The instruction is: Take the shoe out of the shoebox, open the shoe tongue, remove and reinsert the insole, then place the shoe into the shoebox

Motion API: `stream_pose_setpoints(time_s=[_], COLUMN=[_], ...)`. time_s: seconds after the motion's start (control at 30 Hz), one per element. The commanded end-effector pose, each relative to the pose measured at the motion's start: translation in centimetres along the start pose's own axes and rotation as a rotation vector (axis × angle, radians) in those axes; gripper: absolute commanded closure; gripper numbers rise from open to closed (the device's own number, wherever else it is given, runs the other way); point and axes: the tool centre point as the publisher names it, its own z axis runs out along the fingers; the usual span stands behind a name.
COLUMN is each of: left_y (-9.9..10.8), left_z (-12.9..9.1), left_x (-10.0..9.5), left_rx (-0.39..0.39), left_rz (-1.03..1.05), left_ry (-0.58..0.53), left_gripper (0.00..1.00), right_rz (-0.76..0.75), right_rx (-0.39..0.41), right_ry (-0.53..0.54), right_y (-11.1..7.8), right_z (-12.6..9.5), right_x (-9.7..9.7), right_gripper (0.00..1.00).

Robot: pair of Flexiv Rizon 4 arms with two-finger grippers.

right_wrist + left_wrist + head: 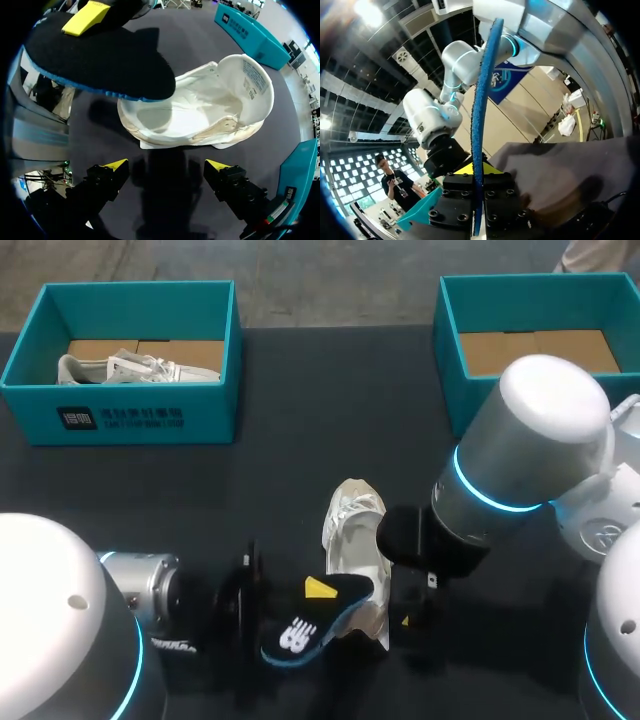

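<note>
A white shoe (352, 530) lies on the dark table, its mouth wide and its tongue (254, 75) folded back. My left gripper (300, 602) is shut on the black, blue-edged insole (305, 628), which hangs over the shoe's near end. In the left wrist view the insole (481, 115) stands edge-on between the fingers of that gripper (477, 172). My right gripper (166, 165) is open just short of the shoe (200, 112), with nothing between its fingers. The insole (100, 55) overlaps one end of the shoe's opening. In the head view the right gripper (402, 592) sits beside the shoe.
A teal shoebox (30, 365) at the back left holds another white shoe (130, 368). A second teal shoebox (450, 350) stands at the back right with only its cardboard floor showing. Bare table lies between the boxes and the shoe.
</note>
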Motion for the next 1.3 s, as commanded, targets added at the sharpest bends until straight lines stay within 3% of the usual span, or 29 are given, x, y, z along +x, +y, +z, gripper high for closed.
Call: stream_pose_setpoints(time_s=[0.03, 0.27, 0.77, 1.3], left_y=[0.8, 1.6, 0.7, 2.5], left_z=[0.6, 0.9, 1.3, 3.4], left_x=[-0.7, -0.8, -0.3, 0.0], left_rx=[-0.007, -0.036, -0.026, -0.005], left_rz=[-0.012, -0.053, -0.065, -0.083], left_ry=[0.005, -0.002, 0.024, 0.047], left_gripper=[1.00, 1.00, 1.00, 1.00], right_rz=[0.000, 0.000, 0.000, 0.000], right_rx=[-0.001, -0.001, -0.001, -0.001], right_ry=[-0.003, -0.003, -0.003, -0.003], right_y=[-0.1, -0.1, -0.1, -0.1], right_z=[0.1, 0.1, 0.1, 0.1], right_x=[0.1, 0.1, 0.1, 0.1], right_gripper=[0.00, 0.00, 0.00, 0.00])
